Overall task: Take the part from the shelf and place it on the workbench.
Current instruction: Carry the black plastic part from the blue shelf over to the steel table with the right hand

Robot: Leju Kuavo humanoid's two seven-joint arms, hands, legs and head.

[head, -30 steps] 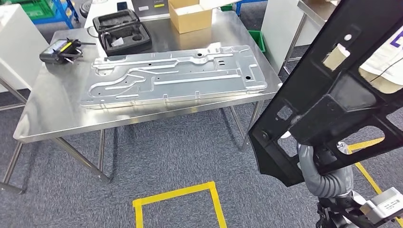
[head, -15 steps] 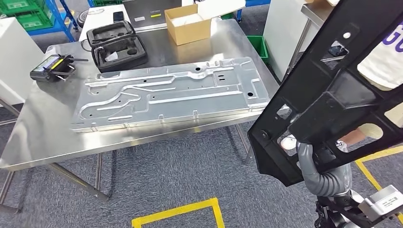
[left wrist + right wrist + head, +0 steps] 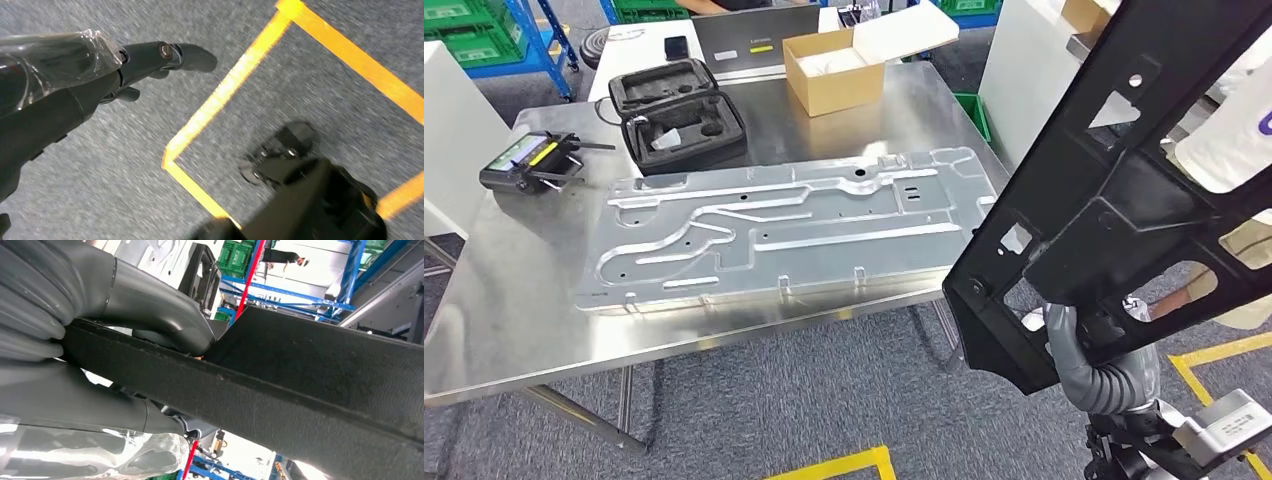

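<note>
1. Two hands: right hand [image 3: 100, 335] grips the black part [image 3: 1114, 190], thumb on one face, fingers [image 3: 75, 405] on the other, edge pinched between them.
2. Part is off the table, held up at the right of head view, tilted, long axis running up to the top right corner. Its low end hangs just past the workbench [image 3: 504, 300] right edge, above the carpet; not touching the bench.
3. Right arm's grey ribbed cover [image 3: 1099, 375] shows under the part's low end.
4. Left hand [image 3: 145, 60] hangs over grey carpet w/ yellow floor tape [image 3: 225, 90], holding nothing; dark fingers stretched out, apart from each other as far as can be seen.
5. On the bench: big stamped metal panel [image 3: 784, 225] lying flat across the middle; open black foam case [image 3: 679, 115] behind it; cardboard box [image 3: 839, 70] w/ lid open at the far right; small black-yellow device [image 3: 524, 163] at the far left.
6. Person's light clothing [image 3: 1239, 140] visible behind the part, through its cut-outs.
7. Blue racks w/ green crates [image 3: 464, 30] at the back left.
</note>
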